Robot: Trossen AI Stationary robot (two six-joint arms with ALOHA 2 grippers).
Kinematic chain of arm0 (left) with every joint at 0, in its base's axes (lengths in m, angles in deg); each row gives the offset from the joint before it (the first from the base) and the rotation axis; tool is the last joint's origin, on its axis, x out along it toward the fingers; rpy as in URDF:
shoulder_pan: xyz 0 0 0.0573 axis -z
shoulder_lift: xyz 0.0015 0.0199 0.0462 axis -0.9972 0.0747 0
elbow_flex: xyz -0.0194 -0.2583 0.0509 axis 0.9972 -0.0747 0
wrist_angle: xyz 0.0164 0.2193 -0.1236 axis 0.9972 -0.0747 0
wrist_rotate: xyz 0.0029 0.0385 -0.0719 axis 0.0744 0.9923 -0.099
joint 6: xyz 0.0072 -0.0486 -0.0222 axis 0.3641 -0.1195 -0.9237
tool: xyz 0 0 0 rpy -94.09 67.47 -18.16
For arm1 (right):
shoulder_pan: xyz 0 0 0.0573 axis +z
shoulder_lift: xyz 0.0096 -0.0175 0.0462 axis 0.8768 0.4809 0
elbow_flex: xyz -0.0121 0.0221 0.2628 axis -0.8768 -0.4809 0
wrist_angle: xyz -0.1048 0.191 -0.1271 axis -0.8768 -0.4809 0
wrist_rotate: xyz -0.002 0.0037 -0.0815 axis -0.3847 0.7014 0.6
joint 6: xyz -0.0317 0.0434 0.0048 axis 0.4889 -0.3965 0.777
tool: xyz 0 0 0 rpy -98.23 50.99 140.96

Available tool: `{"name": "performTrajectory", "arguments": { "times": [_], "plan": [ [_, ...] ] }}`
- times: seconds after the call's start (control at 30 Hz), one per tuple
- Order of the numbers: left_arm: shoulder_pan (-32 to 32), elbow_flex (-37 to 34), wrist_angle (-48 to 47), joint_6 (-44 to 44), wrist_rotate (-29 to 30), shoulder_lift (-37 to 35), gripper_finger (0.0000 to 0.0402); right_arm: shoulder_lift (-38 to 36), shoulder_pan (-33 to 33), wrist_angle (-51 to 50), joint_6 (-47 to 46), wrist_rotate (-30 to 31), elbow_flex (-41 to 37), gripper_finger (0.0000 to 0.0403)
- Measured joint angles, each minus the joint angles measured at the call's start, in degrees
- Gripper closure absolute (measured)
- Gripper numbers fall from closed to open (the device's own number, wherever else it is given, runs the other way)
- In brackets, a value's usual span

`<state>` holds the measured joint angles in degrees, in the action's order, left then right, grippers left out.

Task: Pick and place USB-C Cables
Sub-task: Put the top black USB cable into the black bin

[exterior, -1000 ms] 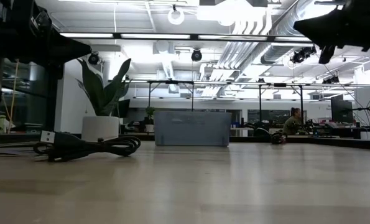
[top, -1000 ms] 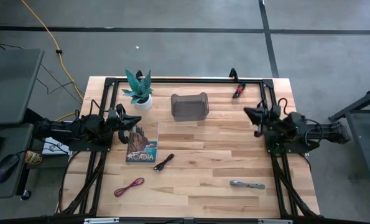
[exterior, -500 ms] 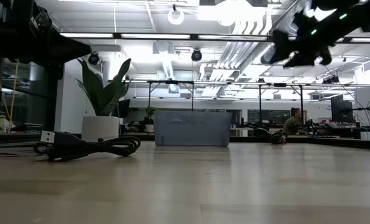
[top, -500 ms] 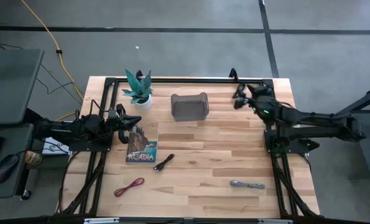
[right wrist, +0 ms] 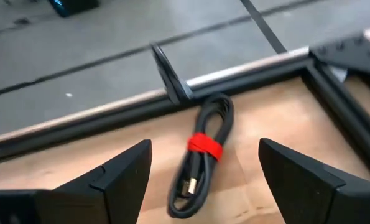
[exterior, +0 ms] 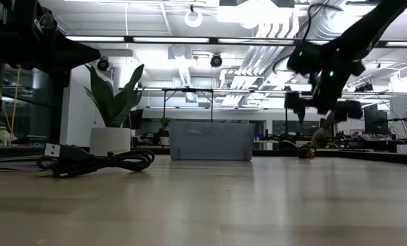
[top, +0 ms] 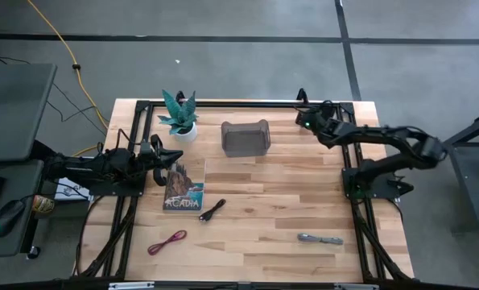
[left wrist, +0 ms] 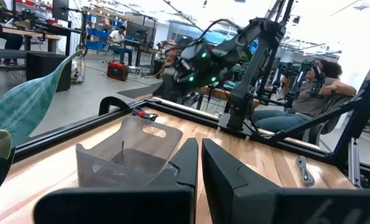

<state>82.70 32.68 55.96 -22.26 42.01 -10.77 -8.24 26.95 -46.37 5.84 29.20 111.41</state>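
Right gripper point(right wrist: 204, 180) moved out to table's far corner, jaws wide, empty, over red-banded black cable point(right wrist: 200, 152), left gripper point(left wrist: 200, 180) closed, empty, beside book point(top: 184, 187)

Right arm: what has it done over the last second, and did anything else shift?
The right gripper swung from beside its base out to the table's far right corner, opened, and now hovers over the red-and-black cable, not touching it. The left gripper stayed shut by the book; the other cables and grey bin are unmoved.
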Motion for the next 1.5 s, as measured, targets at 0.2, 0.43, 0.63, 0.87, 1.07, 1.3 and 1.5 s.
{"name": "performTrajectory", "arguments": {
  "times": [0.2,0.43,0.63,0.87,1.07,1.3,1.5],
  "plan": [
    [-0.01,0.0,0.0,0.01,-0.01,0.02,0.0398,7.82,0.04,1.54,-8.12,1.14,0.0,0.0116],
    [0.0,0.0,0.0,0.0,-0.01,0.02,0.0398,13.09,-0.47,9.52,-11.14,1.41,0.33,0.0116],
    [0.0,0.01,0.0,0.0,-0.01,0.01,0.0398,19.84,-2.55,8.7,-10.04,-1.63,4.79,0.0116],
    [-0.01,0.0,0.0,-0.01,-0.01,0.0,0.0398,26.75,-4.13,-1.29,-11.41,-1.13,12.26,0.0122],
    [-0.01,0.0,0.0,-0.01,-0.01,0.0,0.0398,27.83,-4.1,-4.94,-11.7,0.53,14.46,0.0155],
    [0.01,0.0,0.0,-0.01,-0.02,0.02,0.0398,27.81,-4.28,-5.46,-15.04,-0.52,14.53,0.02],
    [0.0,0.0,0.0,0.0,-0.01,0.02,0.0398,27.81,-4.48,-5.48,-15.46,-1.97,14.53,0.0246]
  ]
}}
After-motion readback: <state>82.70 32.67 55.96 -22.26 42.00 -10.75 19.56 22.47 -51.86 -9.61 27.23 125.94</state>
